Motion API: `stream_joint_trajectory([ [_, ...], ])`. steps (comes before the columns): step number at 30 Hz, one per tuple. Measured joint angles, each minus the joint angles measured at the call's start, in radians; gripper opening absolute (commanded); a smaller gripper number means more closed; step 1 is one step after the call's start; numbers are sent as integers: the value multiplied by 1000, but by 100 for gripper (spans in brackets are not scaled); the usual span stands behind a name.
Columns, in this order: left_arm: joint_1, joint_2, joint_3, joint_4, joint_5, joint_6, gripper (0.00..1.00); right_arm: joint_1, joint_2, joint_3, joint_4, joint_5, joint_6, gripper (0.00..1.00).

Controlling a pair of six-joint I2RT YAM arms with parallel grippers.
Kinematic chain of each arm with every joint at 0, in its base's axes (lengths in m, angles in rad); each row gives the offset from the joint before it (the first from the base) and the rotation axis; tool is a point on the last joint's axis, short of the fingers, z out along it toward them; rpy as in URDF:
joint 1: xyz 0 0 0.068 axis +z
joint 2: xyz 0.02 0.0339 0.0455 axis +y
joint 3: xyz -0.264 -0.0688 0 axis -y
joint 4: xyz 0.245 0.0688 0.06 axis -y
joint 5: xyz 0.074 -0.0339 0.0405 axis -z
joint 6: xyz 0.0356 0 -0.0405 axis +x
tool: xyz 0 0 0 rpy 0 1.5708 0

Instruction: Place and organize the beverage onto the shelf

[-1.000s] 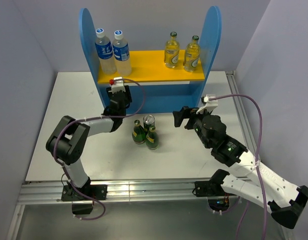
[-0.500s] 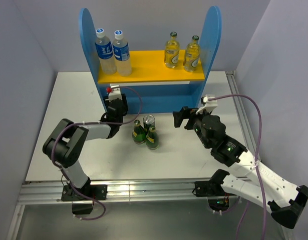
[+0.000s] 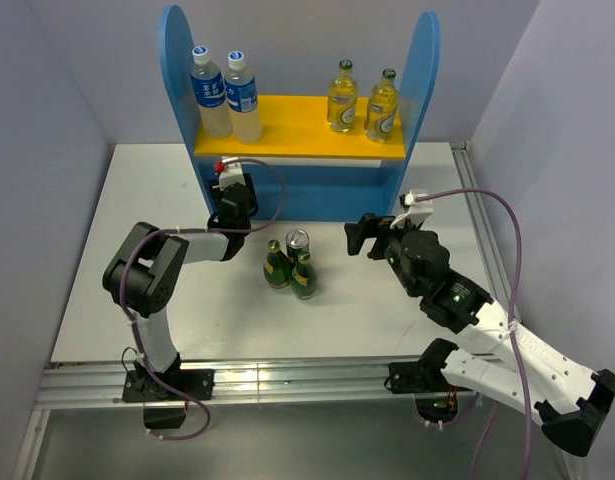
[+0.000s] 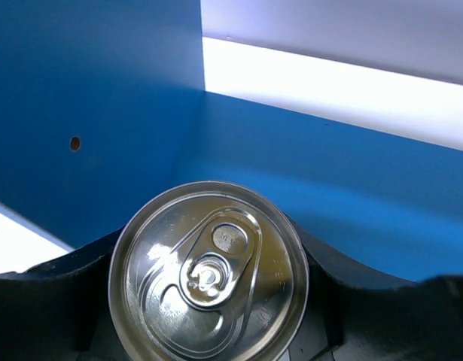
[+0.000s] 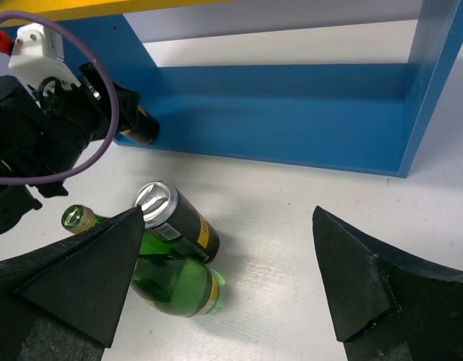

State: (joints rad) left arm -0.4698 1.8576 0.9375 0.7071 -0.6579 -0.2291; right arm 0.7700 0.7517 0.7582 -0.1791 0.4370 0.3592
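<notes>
Top external: looking down from above and behind the arms, covering the white table (image 3: 367, 310) and blue round-panelled shelf unit (image 3: 422, 60). Left wrist: looking closely into its blue lower compartment (image 4: 329, 188). Right wrist: facing the same compartment (image 5: 291, 98) from the near right.

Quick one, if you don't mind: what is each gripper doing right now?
Left gripper: closed on a silver-topped can.
Right gripper: open, holding nothing.

Right claw (image 5: 228, 216) spread wide over table (image 5: 291, 248). To its left: can (image 5: 175, 219) touching green bottles (image 5: 178, 284). Left claw (image 5: 120, 113) grips second can (image 5: 139, 126) at shelf (image 5: 291, 105) lower compartment.
</notes>
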Motion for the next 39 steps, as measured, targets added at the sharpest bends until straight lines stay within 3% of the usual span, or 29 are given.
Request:
stream_joint_trajectory([
  [1,2,5,6,0,-1,0,53,0,2,0,0,0,0,99],
  [2,3,7,11,-2,-2,0,63,0,4,0,0,0,0,99],
  [4,6,10,15,-3,-2,-1,78,0,7,0,0,0,0,99],
  [6,6,10,15,-3,-1,-3,82,0,8,0,0,0,0,99],
  [8,6,13,17,-2,-2,-5,94,0,9,0,0,0,0,99],
  [23,14,-5,34,-45,37,-30,99,6,10,0,-1,15,5,100],
  [34,18,-306,-57,-104,199,-51,99,39,9,0,-2,46,32,100],
  [39,-17,-474,-153,-185,214,-57,99,223,58,-2,0,111,67,100],
])
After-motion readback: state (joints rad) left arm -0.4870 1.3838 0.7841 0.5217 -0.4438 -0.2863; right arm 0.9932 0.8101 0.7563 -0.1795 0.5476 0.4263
